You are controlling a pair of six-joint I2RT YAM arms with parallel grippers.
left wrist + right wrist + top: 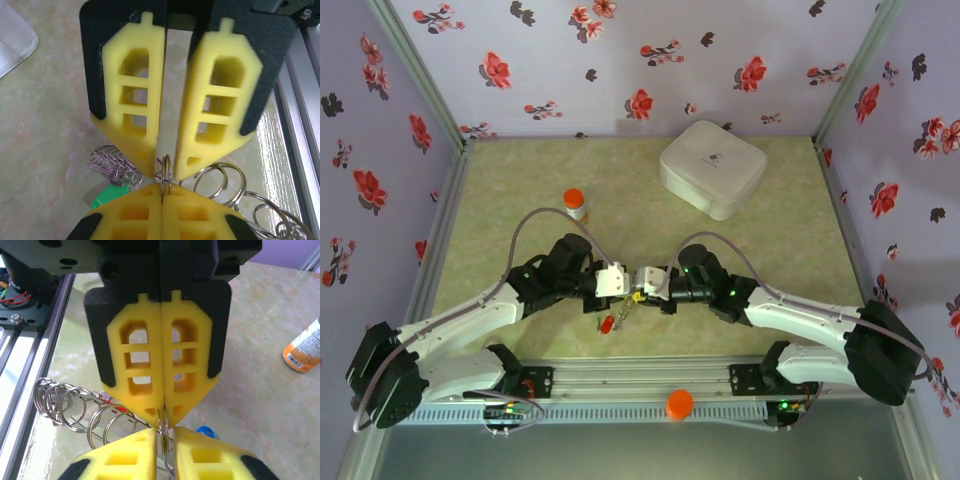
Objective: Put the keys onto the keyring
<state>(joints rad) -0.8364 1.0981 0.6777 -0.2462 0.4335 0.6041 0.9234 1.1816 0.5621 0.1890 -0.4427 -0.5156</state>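
Progress looks slight to us, with the left gripper clamped on an upright, edge-on ring of the limp silver chain-like keyring between the arms, the right gripper a sliver apart around that ring, and the chain's length trailing toward the aluminium rail (small green-headed key perhaps already threaded).

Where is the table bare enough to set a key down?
Bare: the left side between the bottle and the wall, the strip between bottle and box, and the patch between box and right arm. Crowded: the centre, where left gripper and right gripper meet over the keys and keyring.
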